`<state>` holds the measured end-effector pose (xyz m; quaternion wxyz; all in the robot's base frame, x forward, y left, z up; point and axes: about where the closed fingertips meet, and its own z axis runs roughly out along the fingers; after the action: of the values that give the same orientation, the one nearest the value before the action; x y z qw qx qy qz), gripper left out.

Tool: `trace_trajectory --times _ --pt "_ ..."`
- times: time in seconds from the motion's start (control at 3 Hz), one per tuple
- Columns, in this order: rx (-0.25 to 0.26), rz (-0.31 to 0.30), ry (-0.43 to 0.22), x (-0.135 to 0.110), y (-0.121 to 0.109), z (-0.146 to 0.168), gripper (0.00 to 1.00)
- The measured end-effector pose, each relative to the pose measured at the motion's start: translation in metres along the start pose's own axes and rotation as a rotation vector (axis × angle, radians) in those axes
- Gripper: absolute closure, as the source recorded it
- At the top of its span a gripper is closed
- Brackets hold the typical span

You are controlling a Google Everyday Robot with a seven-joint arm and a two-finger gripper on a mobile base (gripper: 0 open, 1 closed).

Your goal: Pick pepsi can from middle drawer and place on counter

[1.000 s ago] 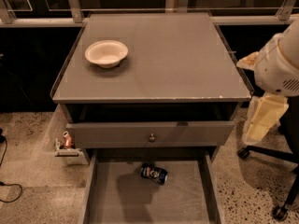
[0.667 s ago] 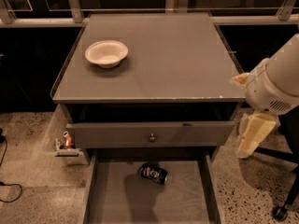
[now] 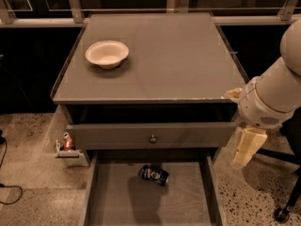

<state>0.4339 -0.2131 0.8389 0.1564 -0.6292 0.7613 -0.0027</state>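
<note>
One can [image 3: 154, 174] lies on its side on the flat bottom of the open drawer [image 3: 113, 201], towards the far end and roughly midway between the side walls, touching neither. Nothing else is in that drawer. Just above it sits a shut drawer front [image 3: 117, 136] with a small round knob [image 3: 153, 138].

The bench [image 3: 178, 55] above carries a pale bowl [image 3: 107, 54], upright, in its far left part. At the cabinet's left side a reddish can [image 3: 68, 141] stands in a small holder.

The tool [image 3: 244, 149] hangs to the right of the cabinet, beyond the right end of the drawer front, pointing down over the speckled floor [image 3: 244, 197]. It is well apart from the can and touches nothing. It is open. The white arm [image 3: 273, 98] above it reaches in from the right edge, beside the bench's near right corner.
</note>
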Motion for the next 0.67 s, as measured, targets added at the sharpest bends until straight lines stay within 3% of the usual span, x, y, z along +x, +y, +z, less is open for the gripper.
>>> trace_trajectory --times 0.33,0.67 --pt "-0.012 0.002 -0.013 0.000 0.005 0.008 0.00" --pt "-0.069 0.003 -0.058 0.004 0.023 0.057 0.00"
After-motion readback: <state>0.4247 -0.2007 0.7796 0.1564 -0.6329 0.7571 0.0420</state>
